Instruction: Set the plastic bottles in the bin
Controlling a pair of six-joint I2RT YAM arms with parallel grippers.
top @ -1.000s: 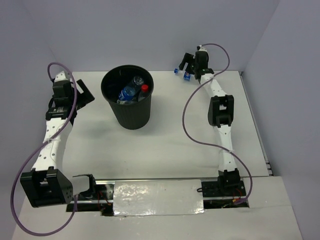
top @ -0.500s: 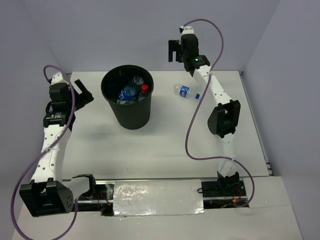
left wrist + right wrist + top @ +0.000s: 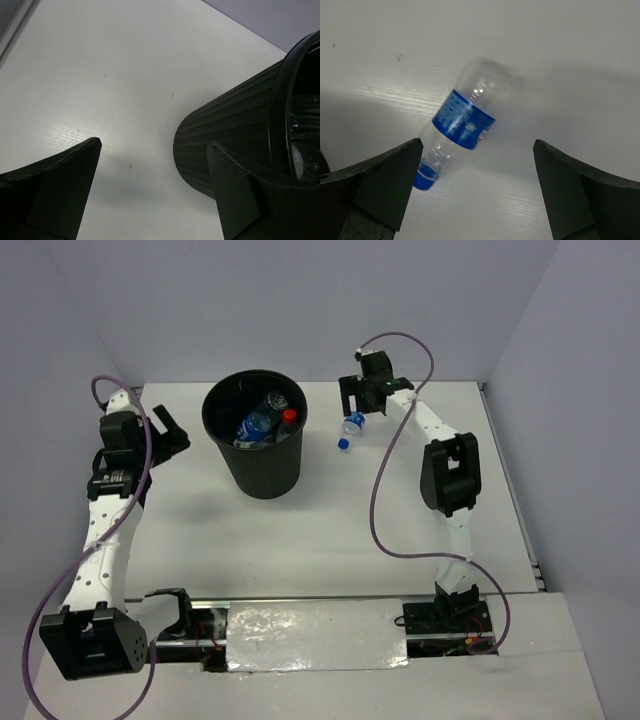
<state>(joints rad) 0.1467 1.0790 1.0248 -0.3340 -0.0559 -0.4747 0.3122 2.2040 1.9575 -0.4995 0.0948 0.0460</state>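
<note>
your top view looks down from above and behind the arm bases, far enough back to take in the whole tabletop [image 3: 330,530], the bin [image 3: 262,470] and both arms. your left wrist view sits low and close, facing along the tabletop past the left end effector [image 3: 155,145] onto the bin's ribbed wall and rim at the right edge. your right wrist view faces almost straight down from close in, the right end effector [image 3: 478,144] framing a blue-labelled bottle [image 3: 462,125] lying on the tabletop. top and left wrist share the bin; top and right wrist share that bottle.
</note>
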